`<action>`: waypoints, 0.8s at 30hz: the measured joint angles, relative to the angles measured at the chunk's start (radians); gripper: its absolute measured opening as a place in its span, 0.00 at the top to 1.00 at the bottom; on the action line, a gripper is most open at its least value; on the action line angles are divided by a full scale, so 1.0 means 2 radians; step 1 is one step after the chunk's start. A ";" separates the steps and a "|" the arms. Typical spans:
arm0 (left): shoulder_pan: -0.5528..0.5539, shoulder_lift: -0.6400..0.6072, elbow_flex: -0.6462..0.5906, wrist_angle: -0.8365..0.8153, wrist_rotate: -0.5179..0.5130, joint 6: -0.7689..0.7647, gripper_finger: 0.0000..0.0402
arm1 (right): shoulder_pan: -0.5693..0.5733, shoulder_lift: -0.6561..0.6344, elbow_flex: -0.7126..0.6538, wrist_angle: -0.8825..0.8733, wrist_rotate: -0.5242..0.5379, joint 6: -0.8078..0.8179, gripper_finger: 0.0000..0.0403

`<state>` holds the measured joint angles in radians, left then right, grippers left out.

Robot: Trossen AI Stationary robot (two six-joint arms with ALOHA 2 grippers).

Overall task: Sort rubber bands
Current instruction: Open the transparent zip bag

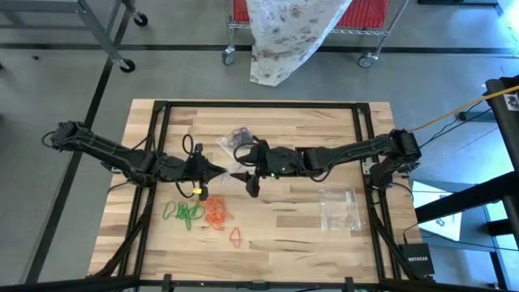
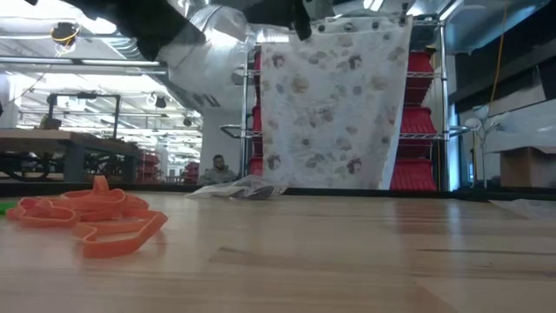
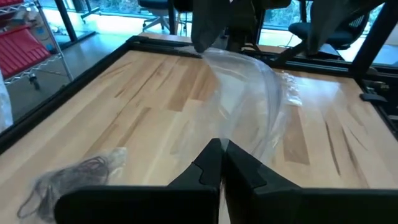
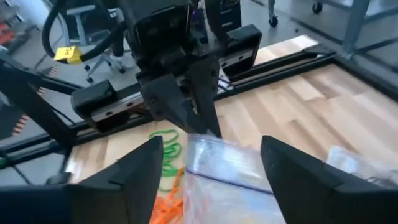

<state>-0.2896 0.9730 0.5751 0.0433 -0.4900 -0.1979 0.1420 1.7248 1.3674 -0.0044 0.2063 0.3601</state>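
High view: the rubber bands (image 1: 203, 214) are seen loose on the table (image 1: 308, 235), green beside orange, only the dark purple ones bagged. Above them a clear bag (image 1: 231, 169) is held between the left gripper (image 1: 217, 170) and the right gripper (image 1: 247, 180).

Low view: orange bands (image 2: 91, 217) lie in a heap.

Left wrist view: the left fingers (image 3: 214, 163) are pinched on the bag's edge.

Right wrist view: the right fingers (image 4: 144, 165) are spread either side of the bag. Sorting is judged partly done.

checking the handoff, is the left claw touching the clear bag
Touching. The right wrist view shows the left claw pinched shut on the edge of the clear bag, no gap.
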 joint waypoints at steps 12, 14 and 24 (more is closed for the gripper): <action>0.000 0.000 0.000 0.000 0.000 -0.002 1.00 | 0.001 0.000 0.000 0.001 -0.012 0.018 0.29; 0.000 0.000 0.000 0.000 0.000 -0.002 1.00 | 0.001 0.000 0.000 0.001 -0.012 0.018 0.29; 0.000 0.000 0.000 0.000 0.000 -0.002 1.00 | 0.001 0.000 0.000 0.001 -0.012 0.018 0.29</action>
<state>-0.2901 0.9730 0.5751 0.0430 -0.4896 -0.2012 0.1436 1.7252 1.3674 -0.0025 0.1825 0.3958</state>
